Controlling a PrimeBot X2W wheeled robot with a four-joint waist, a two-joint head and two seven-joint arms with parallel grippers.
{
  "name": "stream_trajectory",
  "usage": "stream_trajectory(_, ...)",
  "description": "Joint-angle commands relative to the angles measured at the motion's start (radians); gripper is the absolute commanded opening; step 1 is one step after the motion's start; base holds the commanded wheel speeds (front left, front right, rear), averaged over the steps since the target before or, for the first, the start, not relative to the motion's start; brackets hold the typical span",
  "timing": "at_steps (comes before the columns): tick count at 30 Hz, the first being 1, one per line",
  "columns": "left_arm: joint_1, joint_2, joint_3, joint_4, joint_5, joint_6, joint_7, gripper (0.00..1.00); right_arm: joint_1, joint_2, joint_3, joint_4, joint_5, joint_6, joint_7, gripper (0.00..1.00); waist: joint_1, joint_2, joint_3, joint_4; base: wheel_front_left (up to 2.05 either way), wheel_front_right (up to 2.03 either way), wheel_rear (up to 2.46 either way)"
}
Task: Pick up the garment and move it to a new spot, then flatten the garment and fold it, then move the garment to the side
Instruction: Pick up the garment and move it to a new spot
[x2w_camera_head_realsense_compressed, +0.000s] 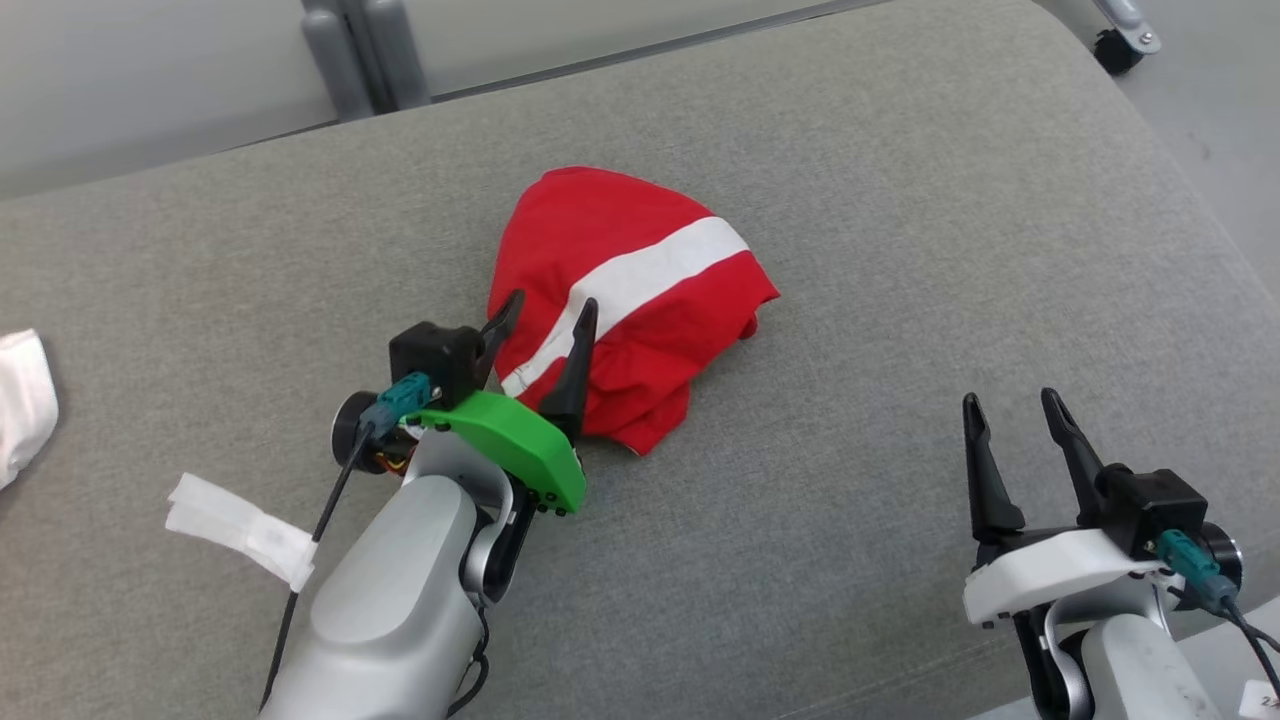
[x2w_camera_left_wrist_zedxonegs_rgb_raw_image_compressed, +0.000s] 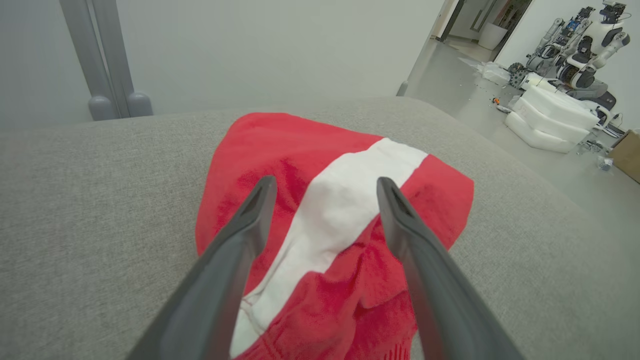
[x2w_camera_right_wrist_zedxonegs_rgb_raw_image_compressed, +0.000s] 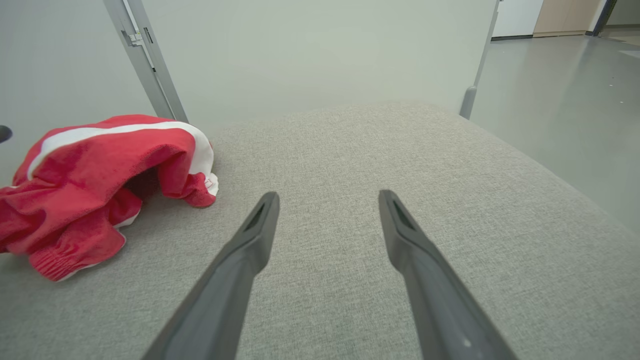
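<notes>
Garment (x2w_camera_head_realsense_compressed: 620, 300), red with white stripe, was seen crumpled in heap near middle of grey cushion (x2w_camera_head_realsense_compressed: 900, 180). Left tool (x2w_camera_head_realsense_compressed: 553, 300) was held released, fingers spread wide over heap's near-left edge, nothing gripped. Right tool (x2w_camera_head_realsense_compressed: 1008, 397) was likewise held released, well apart to right, above bare cushion. White cloth (x2w_camera_head_realsense_compressed: 20, 400) was seen at cushion's far-left edge.

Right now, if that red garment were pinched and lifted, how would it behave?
Probably floppy: the garment lies crumpled in soft folds, so it should drape. Likely light: thin cloth. Pushed, it may bunch on the textured cushion.
</notes>
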Motion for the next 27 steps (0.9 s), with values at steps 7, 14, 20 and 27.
stream_trajectory(7, 0.139, 0.041, 0.143, -0.200, 0.014, 0.036, -0.055, 1.00, 0.024, -0.003, -0.070, -0.037, -0.042, -0.002, -0.003, 1.00, 0.0000, -0.0001, -0.107, 0.177, 0.00, 0.00, 0.00)
stream_trajectory(14, 0.345, 0.036, 0.342, -0.399, 0.146, 0.015, -0.054, 1.00, 0.033, -0.003, -0.093, -0.038, -0.066, -0.002, -0.003, 1.00, 0.0000, -0.0001, -0.130, 0.230, 0.00, 0.00, 0.00)
stream_trajectory(20, 0.465, 0.012, 0.457, -0.471, 0.264, -0.018, -0.054, 1.00, 0.040, -0.003, -0.086, -0.021, -0.079, -0.002, -0.003, 1.00, 0.0000, -0.0001, -0.138, 0.244, 0.00, 0.00, 0.00)
stream_trajectory(27, 0.559, 0.006, 0.524, -0.465, 0.337, -0.042, -0.054, 1.00, 0.038, -0.003, -0.065, 0.015, -0.094, -0.002, -0.003, 1.00, 0.0000, -0.0001, -0.147, 0.249, 0.00, 0.00, 0.00)
